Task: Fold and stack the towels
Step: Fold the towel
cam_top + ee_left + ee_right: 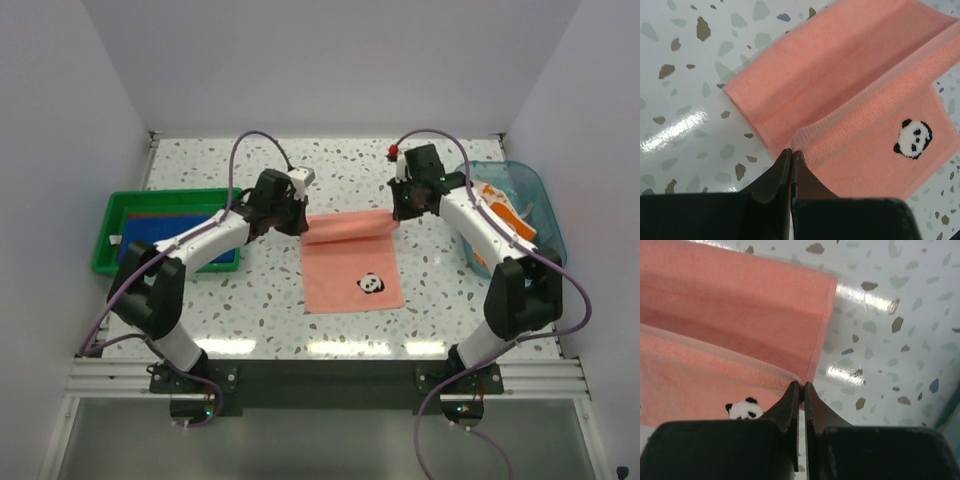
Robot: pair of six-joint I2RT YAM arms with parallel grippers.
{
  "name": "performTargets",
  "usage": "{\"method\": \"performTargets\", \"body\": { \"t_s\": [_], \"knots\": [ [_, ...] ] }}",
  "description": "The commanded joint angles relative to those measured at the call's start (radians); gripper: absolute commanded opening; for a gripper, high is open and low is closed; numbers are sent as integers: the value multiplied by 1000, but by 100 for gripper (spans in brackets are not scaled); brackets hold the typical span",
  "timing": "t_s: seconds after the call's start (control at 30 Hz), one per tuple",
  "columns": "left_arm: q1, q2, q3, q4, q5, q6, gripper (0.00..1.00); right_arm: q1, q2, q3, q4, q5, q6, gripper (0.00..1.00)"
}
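Note:
A pink towel (352, 265) with a small panda patch (370, 284) lies at the table's middle, its far edge lifted and curled toward the near side. My left gripper (298, 225) is shut on the lifted edge's left corner (799, 139), and my right gripper (397, 213) is shut on the right corner (801, 385). In both wrist views the raised hem hangs over the flat part with the panda (913, 138) (743, 409). A blue towel (180, 233) lies in the green tray (115, 222) on the left. An orange towel (505, 208) with white outlines sits in the clear blue tub (535, 195) on the right.
White walls enclose the speckled table (220, 300) on three sides. The tray stands close beside the left arm and the tub close beside the right arm. A white connector (302, 178) sits on the left wrist, a red cap (394, 152) on the right.

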Motion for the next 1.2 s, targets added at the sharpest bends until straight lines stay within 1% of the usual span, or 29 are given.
{"method": "performTargets", "body": {
  "t_s": [0.0,0.17,0.3,0.43,0.63,0.9,1.0,1.17],
  "knots": [
    [-24,-92,-62,-23,-15,-53,0,3,-96,-72,-87,13,75,0],
    [-44,-129,-139,-32,-13,-79,0,17,-169,-233,-50,-21,107,0],
    [-44,-156,-180,-26,-30,-85,0,26,-178,-296,-29,-22,127,0],
    [-44,-156,-177,-32,-25,-80,0,26,-195,-307,-10,-18,139,0],
    [-56,-162,-159,-52,-4,-80,0,26,-216,-276,-13,8,147,0],
    [-61,-199,-122,-104,-19,-80,0,28,-256,-224,-62,30,138,0],
    [-72,-210,-133,-110,-18,-88,0,28,-276,-247,-67,25,150,0],
    [-94,-221,-208,-86,4,-114,0,28,-288,-328,-67,22,185,0]
  ]
}}
